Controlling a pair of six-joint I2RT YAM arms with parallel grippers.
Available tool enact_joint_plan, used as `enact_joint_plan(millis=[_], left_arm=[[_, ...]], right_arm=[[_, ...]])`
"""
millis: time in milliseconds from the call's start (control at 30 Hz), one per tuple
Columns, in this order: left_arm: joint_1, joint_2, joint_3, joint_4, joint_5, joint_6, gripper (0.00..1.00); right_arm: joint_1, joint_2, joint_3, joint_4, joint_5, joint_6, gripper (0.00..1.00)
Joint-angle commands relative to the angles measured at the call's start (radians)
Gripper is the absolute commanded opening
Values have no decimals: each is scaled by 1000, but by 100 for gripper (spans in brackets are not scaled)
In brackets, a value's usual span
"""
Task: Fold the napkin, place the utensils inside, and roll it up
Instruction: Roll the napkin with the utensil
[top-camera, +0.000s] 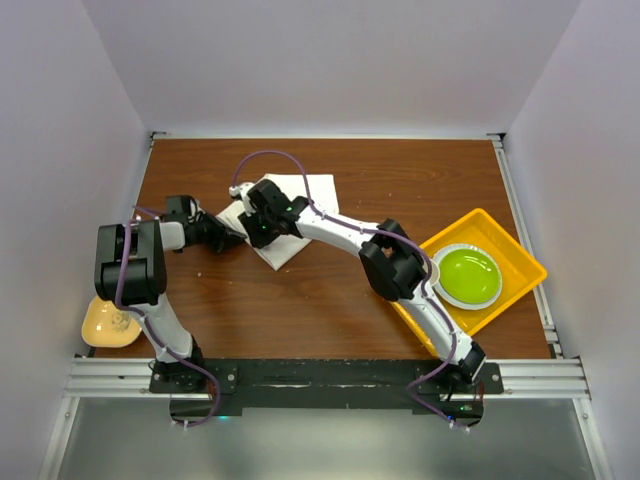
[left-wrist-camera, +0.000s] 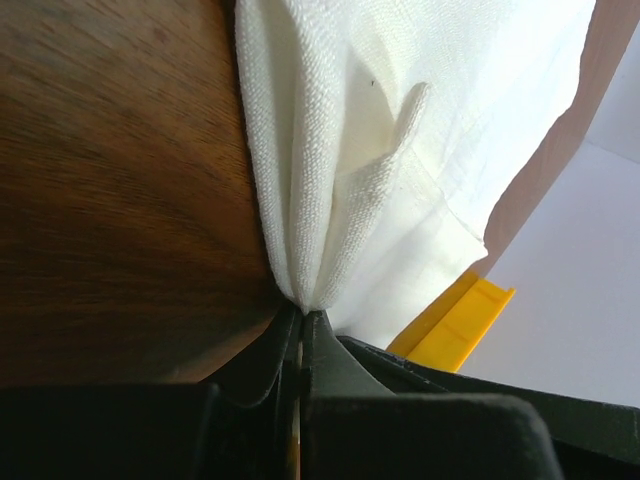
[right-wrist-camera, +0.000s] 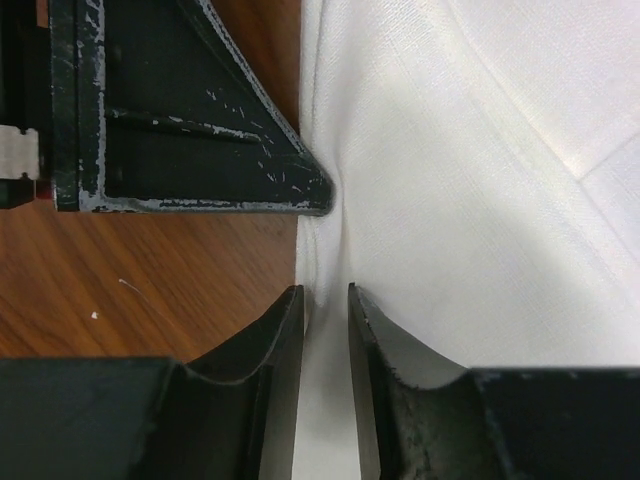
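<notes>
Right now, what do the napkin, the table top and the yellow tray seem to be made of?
The napkin looks like woven white cloth, matte: the left wrist view shows its weave and soft folds. The table top looks like brown wood or veneer, slightly glossy, with visible grain. The yellow tray is probably plastic, given its uniform bright colour and smooth surface, but this is not certain.

Yellow tray (top-camera: 518, 246) far right on the brown wood bench (top-camera: 300, 310), turned diag., one corner near the bench's right edge. In it: lime-green plate (top-camera: 468, 277) w/ pale grey rim, lying flat, toward the tray's left side. Over at the near-left corner, a beige rounded thing (top-camera: 108, 322), partly hidden, can't tell what. Plain white walls on three sides.
</notes>
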Motion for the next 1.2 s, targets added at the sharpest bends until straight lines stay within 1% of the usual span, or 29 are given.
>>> enact_joint_plan(millis=[0,67,100,300,400,467,533,567,600,967,1100,1167], left_arm=[[2,-48,13,7,16,-15,0],[2,-48,15,4,19,-13,0],[0,-48,15,4,17,-13,0],[0,-51,17,4,20,-15,0],[0,-51,20,4,20,-16,0],[0,-51,23,4,22,-18,0],[-1,-52,26,4,23,-21,0],[0,-52,29,6,22,-19,0],[-1,-52,30,-27,23,-19,0],[0,-55,40,-26,31,-32,0],[-1,-61,47,-31,33,-36,0],[0,-61,47,-31,31,-38,0]], right_arm=[[33,-79,88,-96,80,-78,38],[49,-79,97,-101,122,-109,43],[53,-66,110,-115,129,-118,50],[61,-6,171,-127,172,-147,61],[67,26,202,-125,179,-149,63],[69,43,222,-129,180,-149,63],[72,60,229,-129,186,-184,63],[73,63,228,-124,191,-187,63],[72,66,226,-122,194,-193,63],[72,91,179,-89,217,-215,61],[73,100,166,-84,218,-202,54],[73,106,154,-83,229,-196,53]])
